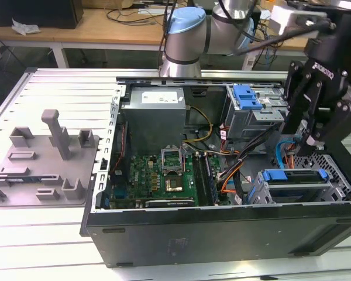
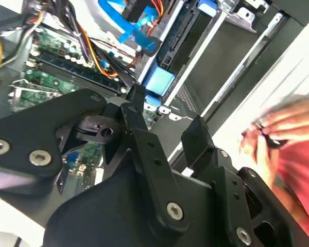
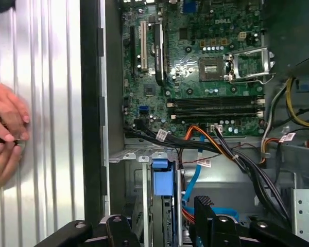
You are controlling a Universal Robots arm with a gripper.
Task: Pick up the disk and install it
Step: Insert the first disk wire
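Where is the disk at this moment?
In the exterior view the disk sits in the metal drive cage at the computer case's near corner on the exterior view's right, just below the open gripper and not touching it.

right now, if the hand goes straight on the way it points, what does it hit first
Probably the disk in the drive cage: its blue carrier edge lies in line with the open hand. Depth is unclear; a blue cable runs close alongside.
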